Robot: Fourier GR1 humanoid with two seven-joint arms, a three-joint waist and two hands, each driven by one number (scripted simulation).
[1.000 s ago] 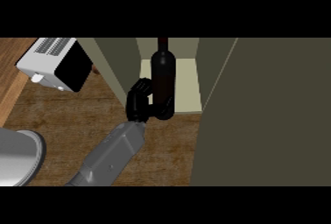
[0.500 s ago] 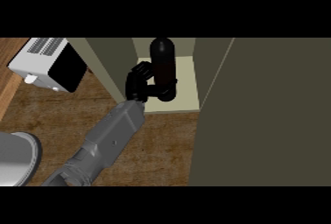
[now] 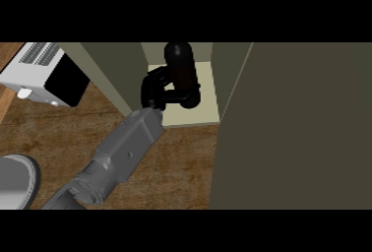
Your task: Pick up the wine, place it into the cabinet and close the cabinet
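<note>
So the left hand has its fingers curled round the wine bottle, which sits up at 12 o'clock inside the open cabinet, over the pale shelf. The cabinet door fills the 3 o'clock side, and a toaster oven sits on the wooden counter around 10 o'clock.

Dark bottle, black hand, olive cabinet over brown wood.

The wine is near-black with a faint reddish-brown sheen down its side. The hand is glossy black, on a forearm of plain mid-grey. The cabinet has dull olive-grey walls and door, and its inner floor is pale cream. The bench is warm brown with streaky wood grain. At upper left the toaster oven is white with a black front panel and fine grey slats on top. The round object at lower left is light grey.
</note>
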